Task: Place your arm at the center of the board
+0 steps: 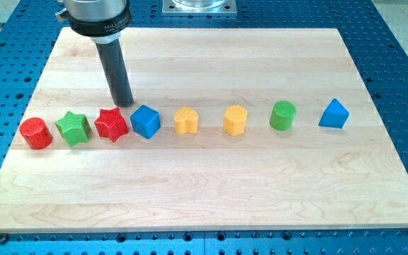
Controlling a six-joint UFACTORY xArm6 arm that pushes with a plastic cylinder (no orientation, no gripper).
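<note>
My rod comes down from the view's top left, and my tip (123,103) rests on the wooden board (211,191) left of its middle. The tip stands just above the gap between the red star (111,124) and the blue cube (146,121), close to both. A row of blocks runs across the board: red cylinder (35,133), green star (73,128), the red star, the blue cube, yellow heart (186,121), yellow hexagonal block (236,120), green cylinder (283,115), blue triangular block (333,113).
The board lies on a blue perforated table (395,42). A metal mounting plate (198,6) sits at the view's top centre, beyond the board's far edge.
</note>
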